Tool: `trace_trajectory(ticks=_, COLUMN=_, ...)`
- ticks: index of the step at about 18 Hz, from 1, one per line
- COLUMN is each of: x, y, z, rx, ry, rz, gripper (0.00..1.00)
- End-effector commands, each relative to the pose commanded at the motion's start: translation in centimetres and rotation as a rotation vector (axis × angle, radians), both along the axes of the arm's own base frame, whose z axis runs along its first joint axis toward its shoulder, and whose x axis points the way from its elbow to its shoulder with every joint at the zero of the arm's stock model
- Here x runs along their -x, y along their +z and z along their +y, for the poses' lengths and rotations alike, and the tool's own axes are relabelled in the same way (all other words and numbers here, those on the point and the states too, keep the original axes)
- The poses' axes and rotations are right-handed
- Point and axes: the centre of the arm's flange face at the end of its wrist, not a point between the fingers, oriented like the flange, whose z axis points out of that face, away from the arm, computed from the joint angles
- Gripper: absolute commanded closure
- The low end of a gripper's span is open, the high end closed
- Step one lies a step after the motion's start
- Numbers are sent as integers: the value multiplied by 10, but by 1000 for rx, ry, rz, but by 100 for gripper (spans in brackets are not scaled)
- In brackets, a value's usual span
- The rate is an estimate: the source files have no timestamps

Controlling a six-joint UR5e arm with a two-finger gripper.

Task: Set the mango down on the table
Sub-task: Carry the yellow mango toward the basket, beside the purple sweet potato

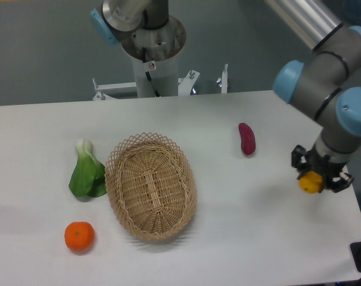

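Note:
The yellow-orange mango is held in my gripper, which is shut on it at the right side of the white table. Only the mango's lower end shows below the black fingers. It hangs well above the tabletop, near the right edge, to the right of and below the purple sweet potato.
A woven wicker basket stands at the table's middle left. A green bok choy lies left of it. A round orange tangerine lies at the front left. The arm's base is behind the table's back edge.

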Motion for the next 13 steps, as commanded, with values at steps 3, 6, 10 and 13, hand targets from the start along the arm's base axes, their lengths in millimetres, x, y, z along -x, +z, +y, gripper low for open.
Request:
trace_trajectory(ticks=3, x=-52, y=-13, z=5, rx=5, ry=-51, rz=-8, gripper=59)
trace_trajectory(ticks=6, x=-83, y=-25, z=14, rx=-26, ry=-92, rz=48, gripper=59)
trace_trajectory(ticks=10, x=-120, y=-42, z=12, rx=-17, ry=-126, rz=31, gripper=59)
trace_trajectory(ticks=13, x=-152, y=-57, z=9, rx=5, ry=-163, rz=-6, gripper=59)
